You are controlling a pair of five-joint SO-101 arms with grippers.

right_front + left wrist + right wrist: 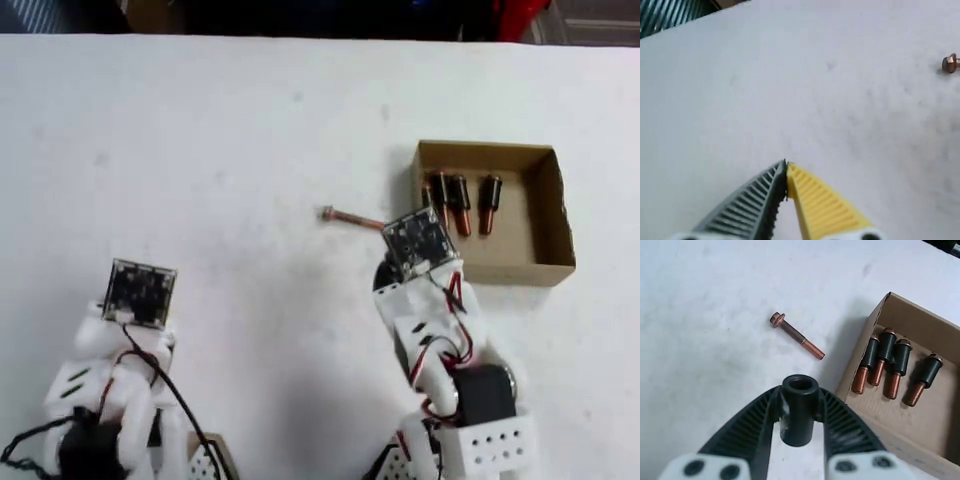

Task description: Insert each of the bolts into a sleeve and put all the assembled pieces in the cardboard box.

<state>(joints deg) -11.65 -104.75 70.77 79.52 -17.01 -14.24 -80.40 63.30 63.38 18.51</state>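
Note:
A loose copper bolt (352, 218) (796, 335) lies on the white table just left of the cardboard box (545, 262) (875, 320); its head (950, 63) peeks in at the left wrist view's edge. Inside the box lie several assembled bolts in black sleeves (891, 364) (462, 204). My right gripper (799, 405) is shut on a black sleeve (797, 412), held upright with its hole facing up, close to the box's near corner. The right arm's wrist (420, 240) covers the bolt's threaded end in the high view. My left gripper (786, 172) is shut and empty, low over bare table at the near left.
The table's far edge (300, 37) runs along the back, with dark clutter behind it. The left arm's base and cables (110, 420) take up the near left corner.

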